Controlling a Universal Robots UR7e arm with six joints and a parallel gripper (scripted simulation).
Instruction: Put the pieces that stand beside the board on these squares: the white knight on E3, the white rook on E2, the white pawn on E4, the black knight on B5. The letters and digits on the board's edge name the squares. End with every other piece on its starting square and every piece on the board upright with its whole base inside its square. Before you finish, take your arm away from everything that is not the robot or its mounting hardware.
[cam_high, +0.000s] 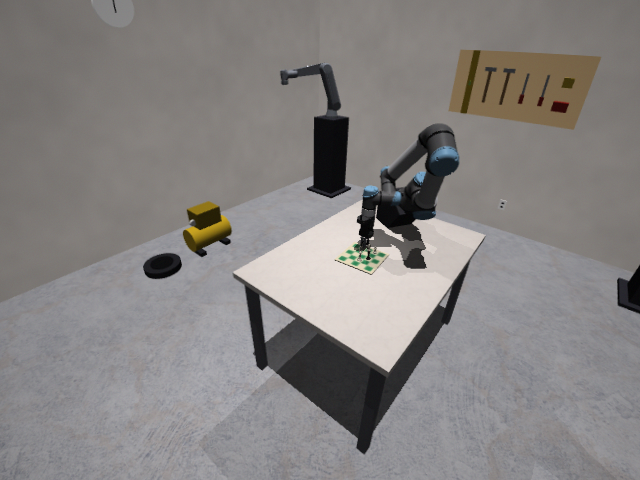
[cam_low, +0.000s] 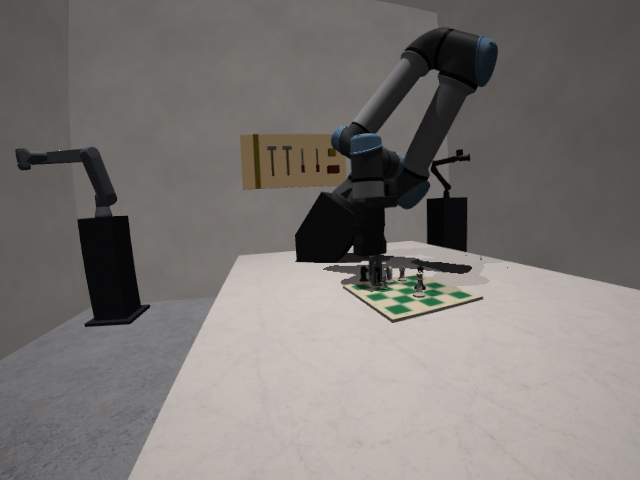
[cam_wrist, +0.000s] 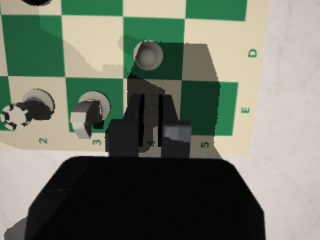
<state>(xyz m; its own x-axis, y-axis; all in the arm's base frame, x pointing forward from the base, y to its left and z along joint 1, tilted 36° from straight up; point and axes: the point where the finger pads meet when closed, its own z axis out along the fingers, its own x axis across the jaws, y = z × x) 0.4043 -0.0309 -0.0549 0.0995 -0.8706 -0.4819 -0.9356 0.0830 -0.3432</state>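
The green and cream chessboard (cam_wrist: 125, 70) lies on the table and also shows in the exterior view (cam_low: 413, 298). In the wrist view the white rook (cam_wrist: 30, 107) stands on E2 and the white knight (cam_wrist: 87, 116) on E3. My gripper (cam_wrist: 151, 110) is over E4, shut on the white pawn (cam_wrist: 151, 111), which is low at the board. Another white pawn (cam_wrist: 148, 55) stands on D4. A small dark piece (cam_low: 363, 273), too small to name, stands beside the board's far left edge in the exterior view.
A tall dark piece (cam_low: 419, 281) stands on the board to the right of my gripper (cam_low: 377, 276). The board lies near the table's middle (cam_high: 362, 258). My arm's base (cam_high: 408, 209) is at the table's far side.
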